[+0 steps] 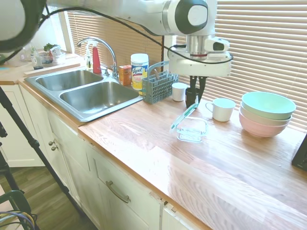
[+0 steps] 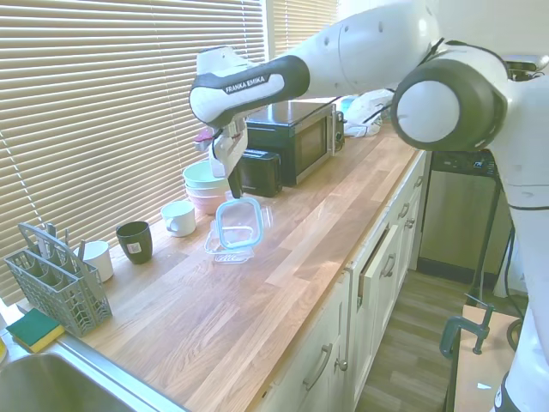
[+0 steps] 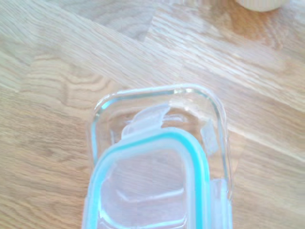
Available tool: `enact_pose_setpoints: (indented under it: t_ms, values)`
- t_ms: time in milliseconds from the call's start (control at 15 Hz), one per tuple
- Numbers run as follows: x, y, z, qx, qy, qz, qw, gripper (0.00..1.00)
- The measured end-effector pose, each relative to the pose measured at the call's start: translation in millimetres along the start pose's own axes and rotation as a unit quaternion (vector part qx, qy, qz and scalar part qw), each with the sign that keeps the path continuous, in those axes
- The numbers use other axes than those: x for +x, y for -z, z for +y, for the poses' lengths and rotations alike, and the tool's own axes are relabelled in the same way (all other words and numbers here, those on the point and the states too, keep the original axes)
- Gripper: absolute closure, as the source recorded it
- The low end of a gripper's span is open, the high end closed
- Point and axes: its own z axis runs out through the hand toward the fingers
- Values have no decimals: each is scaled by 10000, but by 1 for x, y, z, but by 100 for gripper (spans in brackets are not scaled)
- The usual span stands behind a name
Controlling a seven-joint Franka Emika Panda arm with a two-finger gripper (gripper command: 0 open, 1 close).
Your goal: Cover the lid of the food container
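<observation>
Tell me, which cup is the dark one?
The small dark cup, standing between the plain white cup beside the grey utensil basket and the white handled mug. The other two are white.

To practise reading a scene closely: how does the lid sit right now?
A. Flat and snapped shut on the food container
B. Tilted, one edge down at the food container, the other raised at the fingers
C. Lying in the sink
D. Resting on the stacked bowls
B: the lid slants up from the food container toward the gripper, not seated flat.
</observation>
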Motion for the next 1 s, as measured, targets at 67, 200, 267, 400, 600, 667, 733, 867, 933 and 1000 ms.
enact_pose_setpoints:
  t_ms: [67, 200, 267, 400, 600, 667, 733, 867, 933, 1000]
  values:
    - [9, -6, 2, -30, 102, -30, 9999, 100]
    - [26, -23, 6, -87, 225, -72, 9997, 100]
    - [33, -34, 6, -115, 226, -86, 9996, 100]
    - [44, -53, -6, -175, 279, -103, 9994, 100]
    - [52, -61, -18, -229, 309, -111, 9992, 100]
    - [54, -63, -19, -264, 301, -131, 9991, 100]
    - [56, -65, -19, -321, 296, -159, 9989, 100]
    - [61, -76, -22, -489, 304, -206, 9981, 100]
    - [63, -84, -25, -571, 311, -229, 9976, 100]
    - [65, -91, -28, -630, 324, -235, 9972, 100]
